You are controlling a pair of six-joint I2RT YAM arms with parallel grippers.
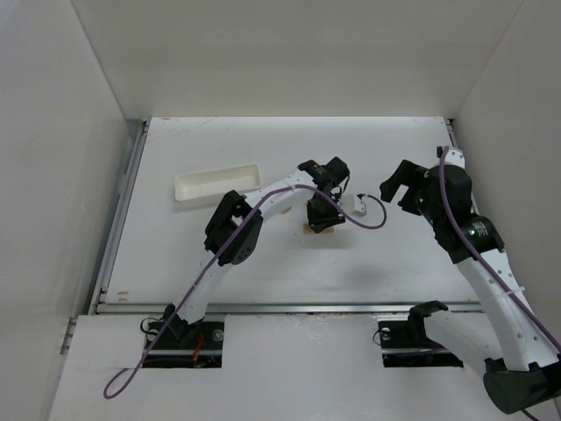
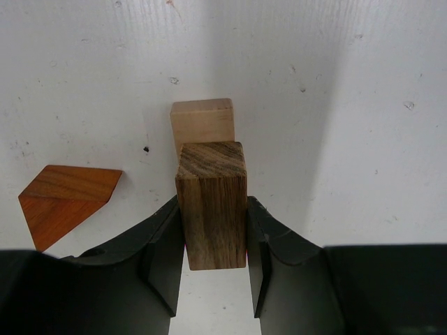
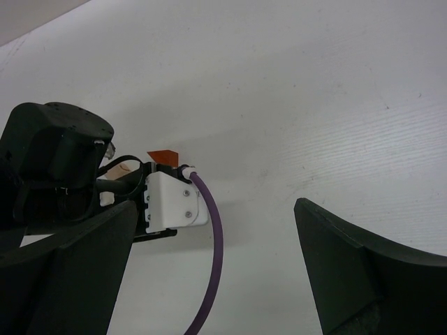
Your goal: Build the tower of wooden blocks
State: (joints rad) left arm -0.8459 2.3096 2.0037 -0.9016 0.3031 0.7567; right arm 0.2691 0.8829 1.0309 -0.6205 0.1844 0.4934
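- Wood, dark and strongly grained: a rectangular block [image 2: 211, 202] fills the centre of the left wrist view. The left gripper [image 2: 214, 218] pinches it on its two long side faces, with the jaws closed to the block's width.
- The fingers hold the nearer part of this block, and its far end sticks out past the fingertips. That looks suitable for setting the end down squarely.
- By its look the piece is stiff, light and dry, and its flat faces should give the pads good purchase. A firm squeeze is unlikely to harm it.
- Just above it in the frame a pale tan block [image 2: 202, 122] lies on the white table [image 2: 349, 98]. I cannot tell whether the two blocks touch or the dark one hangs over the tan one.
- At the left edge of the same frame an orange-red wedge [image 2: 64, 199] lies flat, apart from both blocks. Its sloped edges would likely slip, so a pair of parallel faces is the better place to grip.
- Such small loose pieces probably topple at a nudge, so a slow release seems wise.
- The right gripper [image 3: 216, 262], at the bottom of its own view, is spread wide and holds nothing.
- In the upper left of the overhead view a long white tray [image 1: 188, 190] sits well apart.
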